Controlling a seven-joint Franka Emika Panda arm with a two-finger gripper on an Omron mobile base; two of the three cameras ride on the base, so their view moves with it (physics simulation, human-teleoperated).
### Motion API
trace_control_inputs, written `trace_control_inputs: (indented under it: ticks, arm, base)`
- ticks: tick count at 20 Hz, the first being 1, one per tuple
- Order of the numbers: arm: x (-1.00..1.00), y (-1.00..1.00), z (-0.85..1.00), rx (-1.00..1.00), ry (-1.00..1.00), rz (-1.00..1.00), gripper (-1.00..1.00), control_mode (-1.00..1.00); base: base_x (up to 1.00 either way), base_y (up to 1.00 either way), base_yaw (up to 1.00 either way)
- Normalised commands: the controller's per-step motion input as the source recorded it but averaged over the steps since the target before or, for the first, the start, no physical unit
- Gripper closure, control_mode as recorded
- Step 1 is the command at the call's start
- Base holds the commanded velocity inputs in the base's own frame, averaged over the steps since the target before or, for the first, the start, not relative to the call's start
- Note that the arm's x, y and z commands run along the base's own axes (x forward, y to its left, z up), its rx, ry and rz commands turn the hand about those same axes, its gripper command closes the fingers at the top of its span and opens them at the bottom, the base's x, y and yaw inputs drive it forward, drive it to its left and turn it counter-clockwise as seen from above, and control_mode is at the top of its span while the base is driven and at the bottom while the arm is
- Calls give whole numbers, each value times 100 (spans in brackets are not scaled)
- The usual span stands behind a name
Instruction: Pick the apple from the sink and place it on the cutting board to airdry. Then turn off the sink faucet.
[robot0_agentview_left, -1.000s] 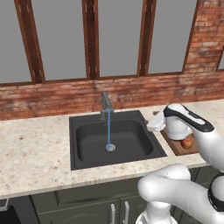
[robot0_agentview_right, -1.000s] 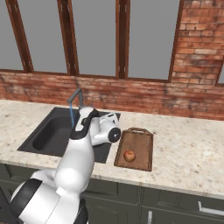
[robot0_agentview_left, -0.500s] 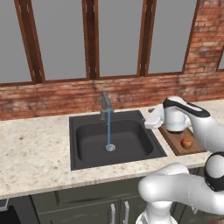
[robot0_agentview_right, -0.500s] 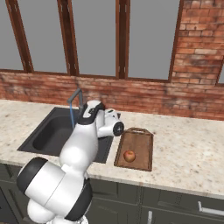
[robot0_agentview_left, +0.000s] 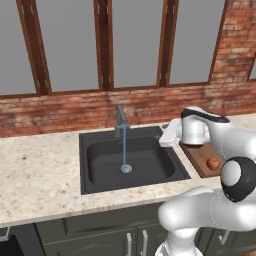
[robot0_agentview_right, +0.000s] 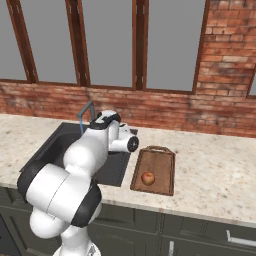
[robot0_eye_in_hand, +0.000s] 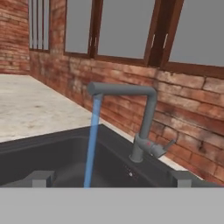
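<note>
Counter: speckled beige stone counter (robot0_agentview_left: 40, 175) is running along the brick wall (robot0_agentview_left: 60, 112) under the windows (robot0_agentview_left: 135, 42), stretching off to the left of the basin.
Sink: the sink (robot0_agentview_left: 102, 172) is sitting dark and square in the counter, with its silver drain (robot0_agentview_left: 126, 169) lying at the middle of the floor; in the right base view the sink (robot0_agentview_right: 50, 147) is showing to the left of the arm.
Water: a thin blue stream (robot0_agentview_left: 124, 147) is falling straight from the spout onto the drain, and in the hand view the stream (robot0_eye_in_hand: 91, 144) is dropping into the dark basin.
Sink faucet: the sink faucet (robot0_agentview_left: 120, 120) is standing at the back edge of the basin; in the hand view the sink faucet (robot0_eye_in_hand: 144, 127) is rising as an upright post with its spout reaching left and its small lever sticking out to the right, near the base.
Gripper: the gripper (robot0_agentview_left: 165, 137) is hanging over the right rim of the sink, pointing left toward the faucet; in the hand view its two fingertips (robot0_eye_in_hand: 41, 178) are sitting well apart at the bottom corners, so the fingers are spread wide and gripping nothing.
Cutting board: the cutting board (robot0_agentview_right: 154, 170) is lying on the counter just right of the sink, its loop handle pointing toward the wall.
Apple: the apple (robot0_agentview_right: 147, 178) is resting on the board's near half, apart from the gripper; in the left base view the apple (robot0_agentview_left: 213, 163) is peeking out beside the white arm.
</note>
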Motion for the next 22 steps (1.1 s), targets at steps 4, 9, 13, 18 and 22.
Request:
trace_control_inputs:
  ticks: [4,9,13,18,22]
  arm:
    - [30,27,0,0,0,0,-100,-100]
    - [32,9,0,1,0,5,-100,-100]
    - [22,1,0,0,0,6,-100,-100]
    - [17,0,0,0,0,8,-100,-100]
    - [14,0,0,0,0,13,-100,-100]
  base:
    - [0,0,0]
    - [0,0,0]
    - [0,0,0]
    - [0,0,0]
    - [0,0,0]
